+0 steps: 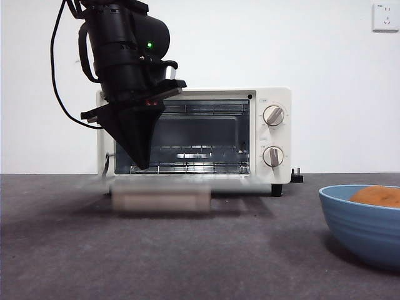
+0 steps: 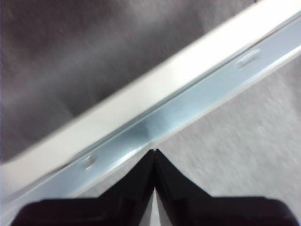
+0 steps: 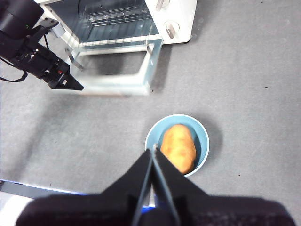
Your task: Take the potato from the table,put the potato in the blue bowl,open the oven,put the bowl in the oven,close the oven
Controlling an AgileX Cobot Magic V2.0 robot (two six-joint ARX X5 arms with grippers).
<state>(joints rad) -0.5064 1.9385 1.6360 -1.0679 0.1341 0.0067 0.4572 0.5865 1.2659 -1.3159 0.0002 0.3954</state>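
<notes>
A: Where's the potato (image 3: 178,147)?
B: In the blue bowl (image 3: 201,136) on the worktop (image 1: 250,250), right end effector (image 3: 154,153) clenched empty above.
A: Farther back?
B: Oven (image 1: 269,134) open, door (image 3: 117,84) down; left end effector (image 2: 154,154) clenched empty at its 9 o'clock corner.

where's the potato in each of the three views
Front view: the potato shows at the far right edge, its top peeking above the rim of the blue bowl.
Left wrist view: not in it.
Right wrist view: it lies in the bowl, low and centre, just beyond the right gripper, whose jaws are shut.
Shared landmark: the oven with its door dropped open.
</notes>
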